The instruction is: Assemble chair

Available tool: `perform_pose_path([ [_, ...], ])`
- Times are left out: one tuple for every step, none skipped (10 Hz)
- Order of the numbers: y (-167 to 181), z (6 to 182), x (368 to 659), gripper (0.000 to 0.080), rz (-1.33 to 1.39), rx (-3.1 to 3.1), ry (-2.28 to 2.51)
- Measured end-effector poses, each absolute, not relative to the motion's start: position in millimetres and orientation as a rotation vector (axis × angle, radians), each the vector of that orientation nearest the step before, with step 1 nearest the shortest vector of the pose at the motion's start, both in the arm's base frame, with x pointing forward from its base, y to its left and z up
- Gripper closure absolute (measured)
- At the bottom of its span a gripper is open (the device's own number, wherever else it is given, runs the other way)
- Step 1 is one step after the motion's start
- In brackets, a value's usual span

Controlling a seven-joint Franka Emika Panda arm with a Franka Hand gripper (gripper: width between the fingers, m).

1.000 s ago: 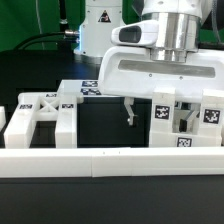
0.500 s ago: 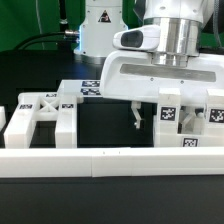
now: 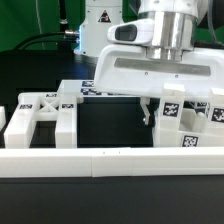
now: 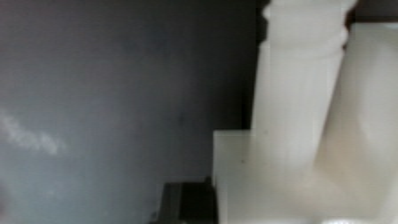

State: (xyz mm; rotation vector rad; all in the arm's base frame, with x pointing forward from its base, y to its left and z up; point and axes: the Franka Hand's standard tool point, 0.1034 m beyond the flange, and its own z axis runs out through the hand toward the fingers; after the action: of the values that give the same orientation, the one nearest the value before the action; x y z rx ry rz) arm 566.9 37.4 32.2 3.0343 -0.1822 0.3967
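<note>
Two groups of glossy white chair parts with black-and-white tags stand behind the front rail in the exterior view. An open frame [image 3: 40, 118] is at the left. A blocky tagged part [image 3: 186, 124] is at the right. My gripper [image 3: 148, 112] hangs low between them, with its fingers closing on the right part's left wall. The wrist view shows a white turned post [image 4: 295, 80] rising from a white block [image 4: 267, 170], with a dark finger [image 4: 192, 203] beside the block.
A long low white rail [image 3: 100, 160] runs across the front. A flat white tagged board [image 3: 88, 88] lies behind the black gap between the parts. Black cables and the arm's base [image 3: 100, 25] are at the back.
The gripper has shifted slightly toward the exterior view's left, and its fingers have gone from wide apart to nearly shut.
</note>
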Motion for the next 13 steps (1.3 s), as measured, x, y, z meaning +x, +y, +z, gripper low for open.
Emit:
perform_pose_path([
  [32.8, 44.3, 563.7, 0.0767, 0.381, 3.048, -0.163],
  [28.9, 58.2, 562.4, 0.0767, 0.363, 3.065, -0.148],
  [23.9, 71.0, 561.5, 0.0767, 0.328, 3.085, -0.131],
  [18.1, 83.7, 561.8, 0.0767, 0.263, 3.109, -0.127],
  [13.1, 90.6, 569.4, 0.0767, 0.284, 3.105, -0.134],
  [14.9, 84.6, 564.3, 0.0767, 0.245, 3.11, -0.136],
  [17.8, 82.9, 558.2, 0.0767, 0.122, 3.135, -0.14],
  [18.9, 83.8, 556.7, 0.0767, 0.019, 3.151, -0.146],
  [18.7, 83.0, 552.6, 0.0767, -0.115, 3.162, -0.159],
  [13.4, 82.5, 545.7, 0.0767, -0.245, 3.162, -0.206],
  [8.1, 83.4, 534.6, 0.0767, -0.453, 3.155, -0.251],
  [2.2, 82.9, 534.2, 0.0767, -0.619, 3.137, -0.269],
  [-3.2, 81.0, 534.2, 0.0767, -0.747, 3.117, -0.271],
])
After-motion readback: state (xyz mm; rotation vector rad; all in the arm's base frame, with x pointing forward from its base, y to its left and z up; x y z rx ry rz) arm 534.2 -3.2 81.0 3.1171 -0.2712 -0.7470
